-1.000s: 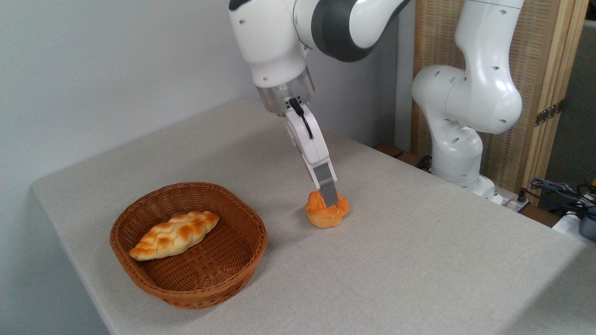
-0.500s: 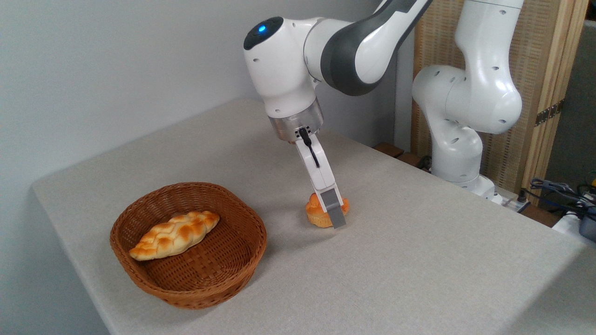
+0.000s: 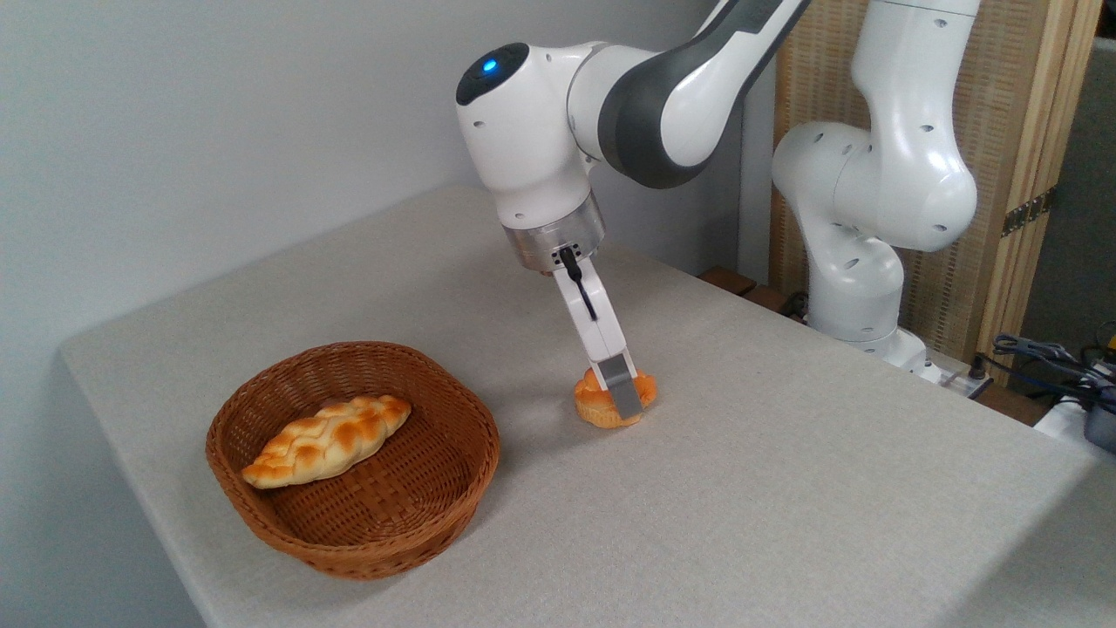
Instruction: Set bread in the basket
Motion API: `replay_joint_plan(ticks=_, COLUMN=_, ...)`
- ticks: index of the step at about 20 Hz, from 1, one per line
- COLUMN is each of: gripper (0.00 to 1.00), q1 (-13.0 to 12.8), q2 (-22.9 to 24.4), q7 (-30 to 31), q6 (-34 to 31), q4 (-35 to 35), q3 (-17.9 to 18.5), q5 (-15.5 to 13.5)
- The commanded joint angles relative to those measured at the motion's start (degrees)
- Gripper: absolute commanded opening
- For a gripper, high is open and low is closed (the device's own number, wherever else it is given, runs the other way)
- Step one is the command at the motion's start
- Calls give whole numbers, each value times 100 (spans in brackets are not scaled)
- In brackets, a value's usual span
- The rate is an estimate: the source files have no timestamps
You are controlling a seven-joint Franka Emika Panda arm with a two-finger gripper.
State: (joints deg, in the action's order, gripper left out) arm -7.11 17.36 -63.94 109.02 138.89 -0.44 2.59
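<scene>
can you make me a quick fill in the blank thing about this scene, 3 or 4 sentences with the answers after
1. The braided loaf lies inside the ______.
2. The gripper is down at the small orange ______, which sits on the table.
3. In the picture, the basket is to the ______ of the bun.
4. The number of breads in the basket is ______.

Missing words: basket; bun; left; one

The tool (image 3: 621, 394) hides its far finger and the bread's (image 3: 602, 405) middle.
</scene>
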Motion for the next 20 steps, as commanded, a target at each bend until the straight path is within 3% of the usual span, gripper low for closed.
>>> replay_joint_plan(ticks=1, gripper=16, q1=-35, q2=-171, q7=-49, q6=208, q4=120, q3=35, q5=31)
replay_joint_plan(ticks=4, gripper=16, q1=-62, q2=-180, q7=-40, q6=269, q4=120, q3=35, q5=22)
replay_joint_plan(ticks=9, gripper=6, q1=-71, q2=-171, q7=-84, q6=217, q4=112, q3=0, q5=31)
replay_joint_plan(ticks=19, gripper=6, q1=-97, q2=-206, q7=-84, q6=146, q4=-55, q3=0, q5=101)
replay_joint_plan(ticks=20, gripper=2, q1=-97, q2=-198, q7=-49, q6=24, q4=-134, q3=-9, q5=93)
